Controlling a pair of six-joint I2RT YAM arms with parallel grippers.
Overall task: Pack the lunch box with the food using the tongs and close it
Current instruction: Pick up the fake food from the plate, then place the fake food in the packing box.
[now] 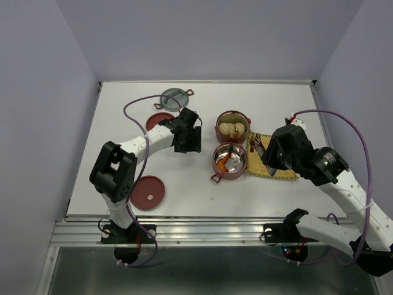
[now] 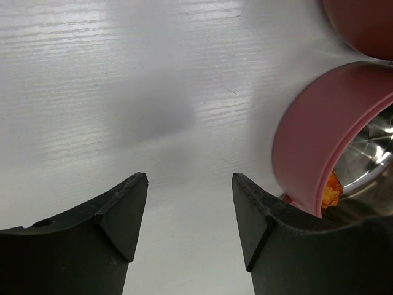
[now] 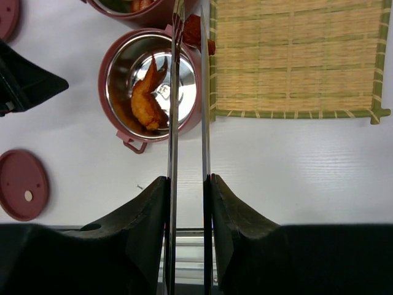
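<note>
Presently, right hand (image 3: pixel 188 179) clasping tongs (image 3: pixel 174 110) over woven mat's edge, left hand (image 2: pixel 190 178) released beside fried-piece bowl.

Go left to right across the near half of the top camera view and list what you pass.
Flat red lid with pale dot → left gripper → nearer red bowl → yellow woven mat.

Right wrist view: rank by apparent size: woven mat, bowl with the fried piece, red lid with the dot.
1. woven mat, largest even though the frame crops it
2. bowl with the fried piece
3. red lid, clearly smallest
</note>
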